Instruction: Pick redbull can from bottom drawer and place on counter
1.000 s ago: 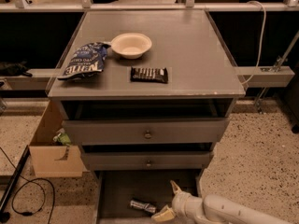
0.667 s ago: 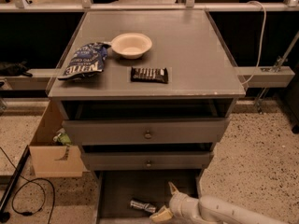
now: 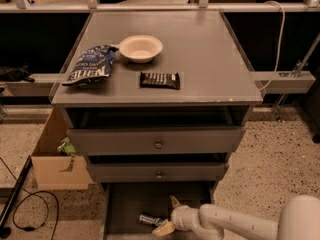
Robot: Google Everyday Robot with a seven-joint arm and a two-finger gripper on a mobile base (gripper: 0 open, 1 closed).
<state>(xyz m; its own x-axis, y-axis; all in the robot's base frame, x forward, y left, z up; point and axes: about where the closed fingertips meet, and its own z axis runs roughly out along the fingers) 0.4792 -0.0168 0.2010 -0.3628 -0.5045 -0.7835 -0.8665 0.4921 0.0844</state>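
The redbull can [image 3: 149,219] lies on its side on the dark floor of the open bottom drawer [image 3: 125,209], near the front. My gripper [image 3: 169,215] is inside the drawer just right of the can, one finger pointing up and back, the other down and left toward the can; the fingers stand spread apart and hold nothing. The white arm reaches in from the lower right. The counter [image 3: 200,49] is the flat grey top of the cabinet above.
On the counter lie a blue chip bag [image 3: 90,64], a white bowl [image 3: 140,48] and a dark candy bar [image 3: 160,80]. Two knobbed drawers [image 3: 158,143] sit above the bottom one. A cardboard box [image 3: 52,156] and cables lie on the floor at left.
The gripper has moved a little left inside the bottom drawer, closer to the can. The can has not moved.
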